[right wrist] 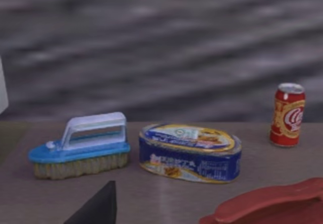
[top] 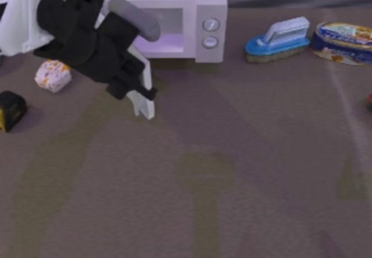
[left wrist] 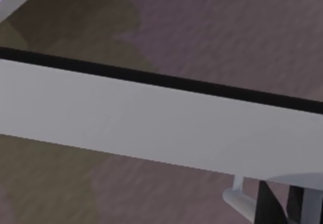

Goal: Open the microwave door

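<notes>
Microwave (top: 174, 14) sits at the far edge of the worktop (top: 232, 182), left of centre in the top view, its two round knobs facing forward. Its cavity shows lit and uncovered — the microwave door (top: 142, 86) has swung out on the left side and juts toward the near edge, seen almost edge-on. By my judgement the opening is mostly done; what may remain is a further swing and letting go. The left gripper (top: 136, 81) is at the door's outer end, but whether its fingers are clamped on the panel or apart I cannot tell: the arm hides them from above, and the left wrist view shows little beyond the door's white edge (left wrist: 161, 123) filling the frame. The right arm is out of the top view — its wrist camera faces a blue brush (right wrist: 81, 151), an oval tin (right wrist: 189, 153) and a red can (right wrist: 287, 115).
</notes>
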{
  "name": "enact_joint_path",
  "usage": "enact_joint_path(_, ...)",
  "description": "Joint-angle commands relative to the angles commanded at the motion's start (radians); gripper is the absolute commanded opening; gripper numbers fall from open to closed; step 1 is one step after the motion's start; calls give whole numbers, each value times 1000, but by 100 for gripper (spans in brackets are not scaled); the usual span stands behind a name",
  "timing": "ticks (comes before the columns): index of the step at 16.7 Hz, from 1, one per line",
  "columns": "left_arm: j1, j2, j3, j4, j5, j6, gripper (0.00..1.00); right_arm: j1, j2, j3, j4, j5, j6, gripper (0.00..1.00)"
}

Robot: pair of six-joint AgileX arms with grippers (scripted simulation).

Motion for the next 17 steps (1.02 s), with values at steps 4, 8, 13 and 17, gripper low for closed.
enact_joint_path(4, 0, 0, 0, 0, 0, 0, 0, 0, 0, 0, 0, 0, 0, 100)
enact_joint_path(8, 0, 0, 0, 0, 0, 0, 0, 0, 0, 0, 0, 0, 0, 100)
enact_joint_path(13, 19, -8, -7, -12, 31, 53, 0, 0, 0, 0, 0, 0, 0, 100)
enact_joint_path(17, 64, -17, -32, -47, 80, 161, 0, 0, 0, 0, 0, 0, 0, 100)
